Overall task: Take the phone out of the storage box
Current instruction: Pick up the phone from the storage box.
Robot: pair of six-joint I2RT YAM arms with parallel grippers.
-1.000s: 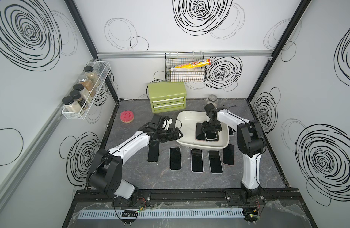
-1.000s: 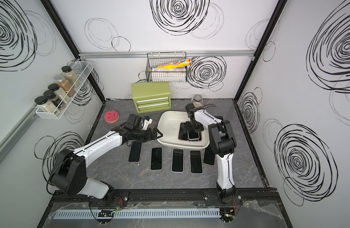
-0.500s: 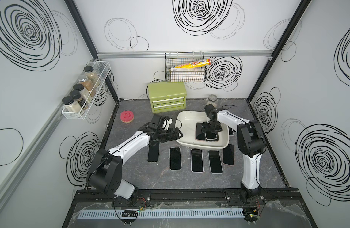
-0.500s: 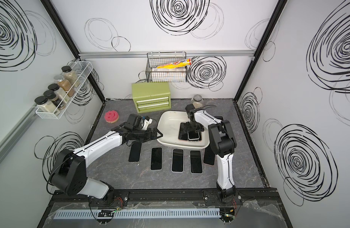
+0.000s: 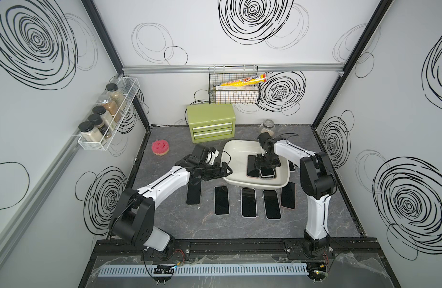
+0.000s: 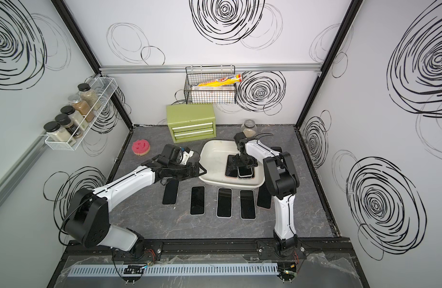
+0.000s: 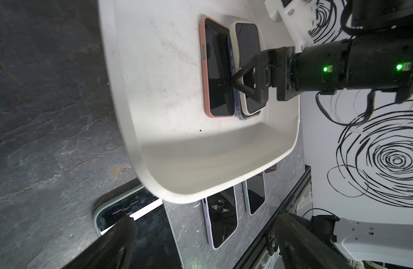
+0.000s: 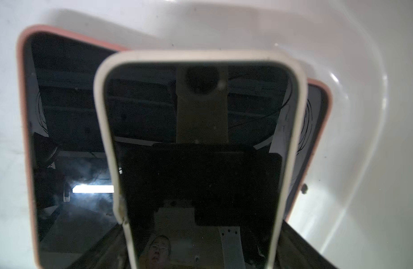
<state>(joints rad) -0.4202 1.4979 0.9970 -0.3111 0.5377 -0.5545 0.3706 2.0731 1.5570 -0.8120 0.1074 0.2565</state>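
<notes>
Lying stacked in storage box, 2+ phones

The storage box looks like smooth white plastic, its floor scuffed and speckled. The pink-cased phone and cream-cased phone show glossy, mirror-like black glass inside matt, rubbery-looking rims. The desk is a matt grey, veined like stone.
</notes>
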